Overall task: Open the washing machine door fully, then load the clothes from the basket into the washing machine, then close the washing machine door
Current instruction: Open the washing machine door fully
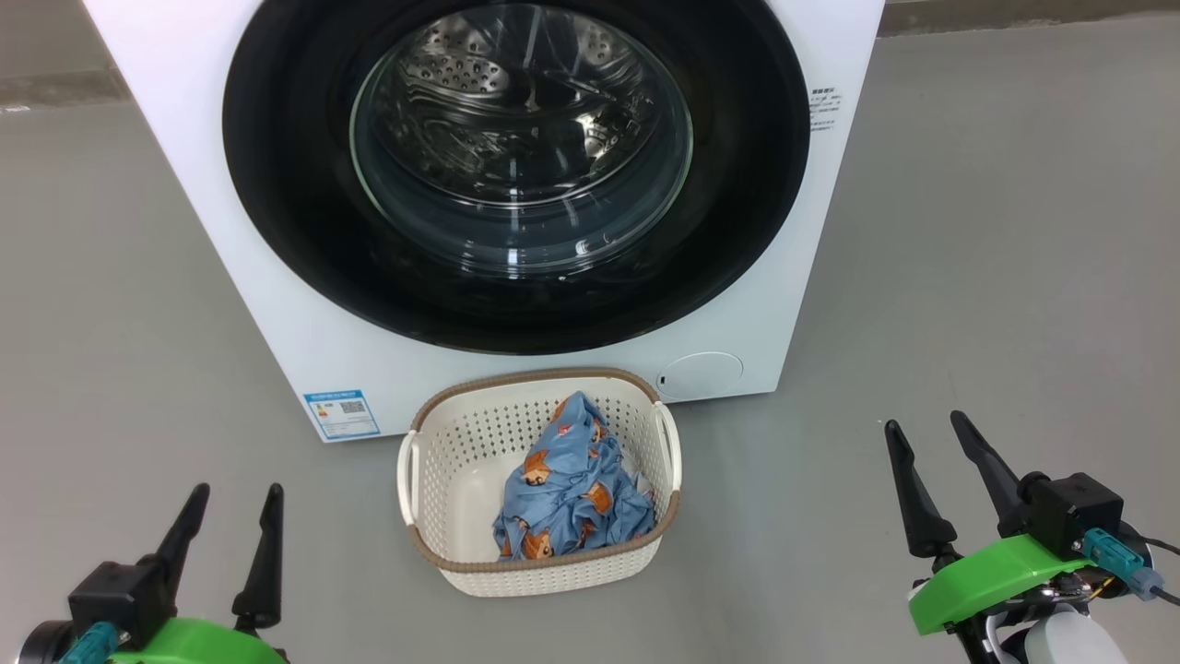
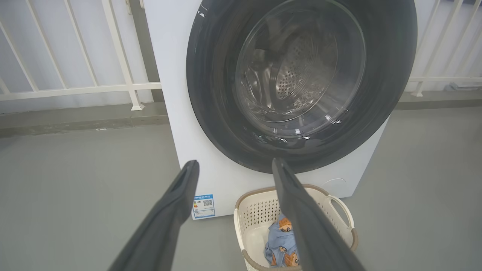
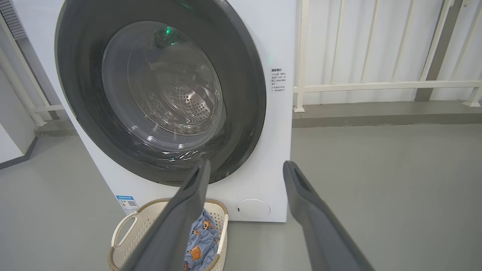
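The white washing machine (image 1: 277, 304) stands ahead with its round black-ringed glass door (image 1: 286, 184) shut; the steel drum shows through the glass. On the floor in front sits the cream basket (image 1: 433, 461) holding the light blue printed clothes (image 1: 572, 489). My left gripper (image 1: 235, 498) hovers open at the lower left, well left of the basket. At the lower right my right gripper (image 1: 926, 429) is open too, away from the basket. Both wrist views look at the door (image 2: 211, 94) (image 3: 244, 94) and the basket (image 2: 256, 214) (image 3: 130, 233) between empty fingers.
Grey floor (image 1: 996, 277) spreads around the machine. A white railing (image 2: 75, 88) (image 3: 376, 86) runs behind it on a low kerb. A blue label (image 1: 341, 415) and a round filter cap (image 1: 701, 375) mark the machine's lower front.
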